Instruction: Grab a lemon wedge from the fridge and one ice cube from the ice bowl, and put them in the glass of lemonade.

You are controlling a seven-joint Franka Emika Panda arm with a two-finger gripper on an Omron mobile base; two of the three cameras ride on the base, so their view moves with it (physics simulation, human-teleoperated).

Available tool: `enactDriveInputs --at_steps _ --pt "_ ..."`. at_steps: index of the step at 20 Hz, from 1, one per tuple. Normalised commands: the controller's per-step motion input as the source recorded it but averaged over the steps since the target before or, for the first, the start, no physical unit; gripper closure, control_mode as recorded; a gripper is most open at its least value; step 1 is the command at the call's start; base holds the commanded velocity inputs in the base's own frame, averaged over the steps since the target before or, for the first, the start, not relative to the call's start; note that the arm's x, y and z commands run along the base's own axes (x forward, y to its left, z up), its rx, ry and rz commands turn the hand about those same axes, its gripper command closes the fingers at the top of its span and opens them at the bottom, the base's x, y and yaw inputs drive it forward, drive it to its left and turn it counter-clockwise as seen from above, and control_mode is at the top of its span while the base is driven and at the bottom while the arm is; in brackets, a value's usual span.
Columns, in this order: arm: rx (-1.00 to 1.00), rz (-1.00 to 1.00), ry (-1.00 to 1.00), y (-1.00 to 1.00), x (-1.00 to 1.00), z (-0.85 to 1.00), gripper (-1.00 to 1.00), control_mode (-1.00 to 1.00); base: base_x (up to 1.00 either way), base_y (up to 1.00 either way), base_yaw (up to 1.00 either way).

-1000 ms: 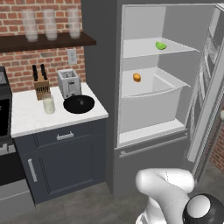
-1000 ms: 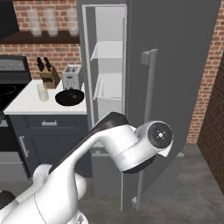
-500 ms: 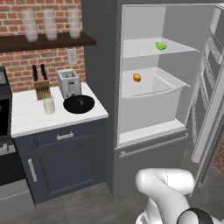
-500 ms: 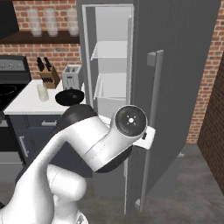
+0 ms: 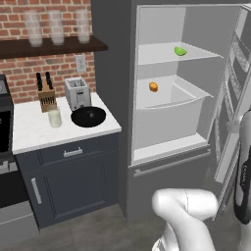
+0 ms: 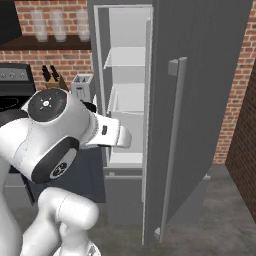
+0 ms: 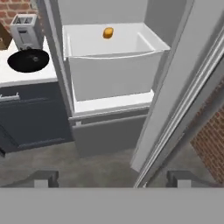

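Fridge [image 5: 117,59] open, gripper [image 7: 113,178] with fingers spread wide, holding nothing.
Lemon wedge [image 5: 180,50] lies on the upper shelf (an orange fruit [image 5: 153,87] in the drawer below); ice bowl [image 5: 88,116] and glass of lemonade [image 5: 54,117] are on the counter [image 5: 29,135].

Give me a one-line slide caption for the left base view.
Fridge door open: lemon wedge on the upper shelf, orange fruit in the drawer; ice bowl and glass of lemonade on the counter.

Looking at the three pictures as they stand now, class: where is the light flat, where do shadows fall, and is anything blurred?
Left base view: even, flat light, the fridge interior bright white, the lemon wedge sharp. Right base view: the fridge door's face dull grey, without glare. Hand view: soft, slightly blurred edges; the ice bowl reads as a flat black disc.
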Motion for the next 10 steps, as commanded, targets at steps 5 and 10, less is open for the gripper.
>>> enactDriveInputs --at_steps 5,10 --pt "-0.51 0.0 0.16 0.97 0.48 0.08 -1.0 -1.0 0.0 0.0 0.0" --pt "-0.4 0.0 0.37 0.44 0.89 0.0 -1.0 -1.0 0.0 0.0 0.0"
